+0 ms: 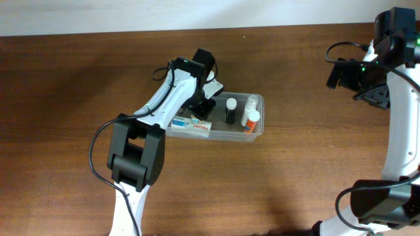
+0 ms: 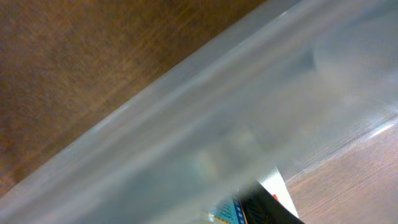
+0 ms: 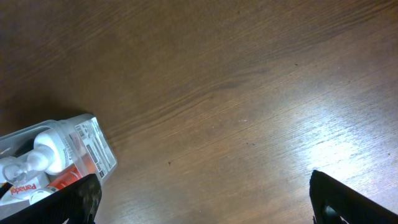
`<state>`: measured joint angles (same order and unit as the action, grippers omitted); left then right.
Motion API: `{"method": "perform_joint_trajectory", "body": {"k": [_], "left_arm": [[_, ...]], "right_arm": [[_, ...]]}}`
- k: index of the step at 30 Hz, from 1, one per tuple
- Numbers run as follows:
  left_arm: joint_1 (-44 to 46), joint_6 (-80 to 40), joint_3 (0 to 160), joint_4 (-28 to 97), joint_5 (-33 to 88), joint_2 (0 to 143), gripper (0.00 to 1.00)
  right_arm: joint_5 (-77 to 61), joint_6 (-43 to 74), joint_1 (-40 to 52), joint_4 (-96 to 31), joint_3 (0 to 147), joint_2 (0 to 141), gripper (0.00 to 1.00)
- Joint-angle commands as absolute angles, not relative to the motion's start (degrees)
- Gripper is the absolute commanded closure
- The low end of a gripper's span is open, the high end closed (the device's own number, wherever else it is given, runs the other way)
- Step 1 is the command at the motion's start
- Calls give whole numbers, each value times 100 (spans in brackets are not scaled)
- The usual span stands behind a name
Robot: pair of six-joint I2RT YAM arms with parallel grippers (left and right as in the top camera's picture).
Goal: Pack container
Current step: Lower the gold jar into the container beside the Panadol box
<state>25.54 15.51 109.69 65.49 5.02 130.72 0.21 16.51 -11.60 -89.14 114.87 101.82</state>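
The left gripper (image 1: 205, 105) reaches into the left end of the clear rectangular plastic container (image 1: 260, 99) near the middle of the brown wooden table (image 1: 295, 183); its fingers are partly parted. The container has rounded corners and a rim, and holds a white printed box (image 1: 192, 124), a black white-capped bottle (image 1: 231, 109) and a white-and-orange bottle (image 1: 252, 120). Well apart at the right, the right gripper (image 3: 205, 202) hangs above the table, fingers spread wide and empty.

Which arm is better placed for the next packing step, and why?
Left, probably: the left gripper is over the container, while the right gripper hangs open well away from it.
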Motion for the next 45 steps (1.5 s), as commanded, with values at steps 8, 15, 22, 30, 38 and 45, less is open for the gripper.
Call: {"method": "perform_joint_trajectory", "body": {"k": [8,15,22,30,38,45], "left_arm": [[2552,1684,11415,6427,462,13017,70],[2552,1684,11415,6278,399,13017,70],[2552,1684,11415,6276,399,13017,63],[2552,1684,11415,6274,399,13017,62],[2552,1684,11415,6233,399,13017,57],[2550,1684,11415,6233,399,13017,57]], "right_arm": [[71,1682,-1170,-8914,11513,10162,2],[73,1682,-1170,-8914,11513,10162,2],[71,1682,-1170,-8914,11513,10162,2],[71,1682,-1170,-8914,11513,10162,2],[73,1682,-1170,-8914,11513,10162,2],[73,1682,-1170,-8914,11513,10162,2]]}}
